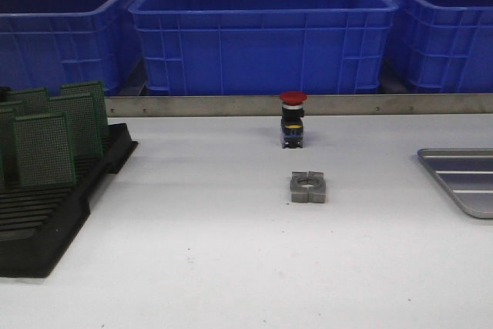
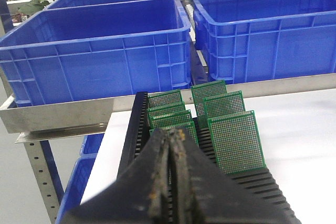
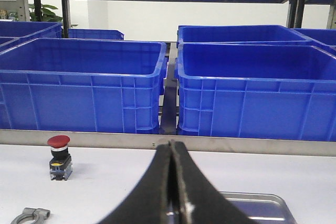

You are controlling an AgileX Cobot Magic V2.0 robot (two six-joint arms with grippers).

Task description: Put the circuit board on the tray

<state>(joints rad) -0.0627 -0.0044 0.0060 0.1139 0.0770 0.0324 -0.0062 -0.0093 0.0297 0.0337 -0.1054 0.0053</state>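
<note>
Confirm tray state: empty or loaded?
Empty, as far as visible. The tray shows bare ridged metal in the front view; its right part is cropped. Circuit boards stand in the rack.

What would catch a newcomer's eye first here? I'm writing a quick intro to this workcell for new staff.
Probably the row of large blue bins along the back, behind the white table. Next, the green circuit boards standing upright in the black slotted rack at the table's left, and the red-capped push button standing near the middle, with a grey metal clamp lying in front of it. The silver tray sits at the right edge, with nothing on the part in view.
</note>
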